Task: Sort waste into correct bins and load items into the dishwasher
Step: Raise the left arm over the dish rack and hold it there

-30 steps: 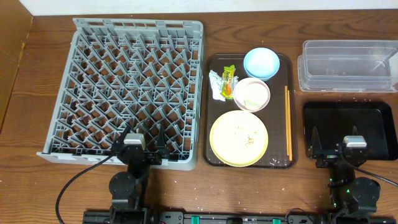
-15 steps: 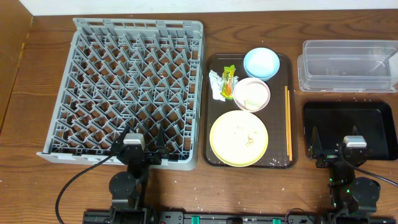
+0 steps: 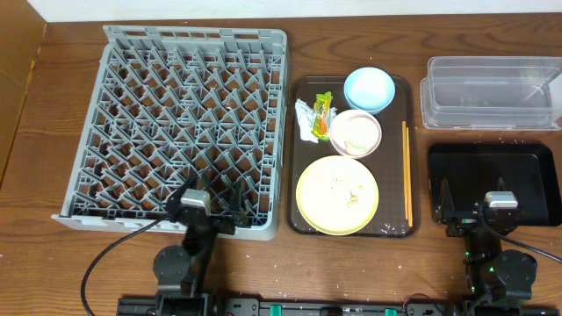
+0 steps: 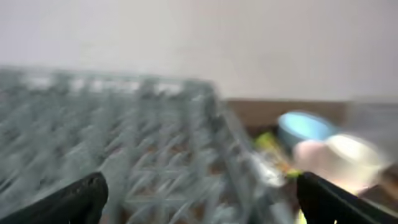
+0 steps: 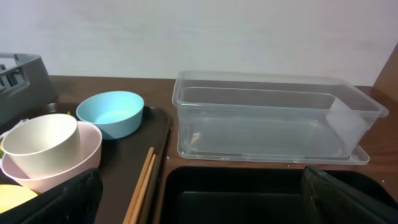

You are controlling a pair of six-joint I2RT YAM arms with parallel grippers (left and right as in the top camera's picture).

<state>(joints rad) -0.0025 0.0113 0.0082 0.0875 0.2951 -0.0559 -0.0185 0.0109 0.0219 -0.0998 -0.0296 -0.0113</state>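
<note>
The grey dish rack (image 3: 176, 123) fills the left of the table. On the dark brown tray (image 3: 303, 219) lie the crumpled wrapper (image 3: 314, 118), light blue bowl (image 3: 369, 89), pinkish bowl (image 3: 376, 140) holding the white cup (image 3: 355, 134), yellow plate (image 3: 337, 195) with rice crumbs, and chopsticks (image 3: 407, 172). The clear tub (image 3: 490, 92) and black tray (image 3: 492, 171) are at the right. My left gripper (image 3: 208, 198) is open over the rack's front edge; its wrist view is blurred. My right gripper (image 3: 479, 204) is open and empty over the black tray (image 5: 261, 193).
In the right wrist view the clear tub (image 5: 267, 118) stands behind the black tray, with the blue bowl (image 5: 111, 112), cup (image 5: 43, 144) and chopsticks (image 5: 144, 186) to the left. A wooden wall edge (image 3: 18, 79) borders the table's left side.
My left gripper has shifted a little to the right and turned toward the brown tray; its wrist view is motion-blurred. The right arm has not moved.
</note>
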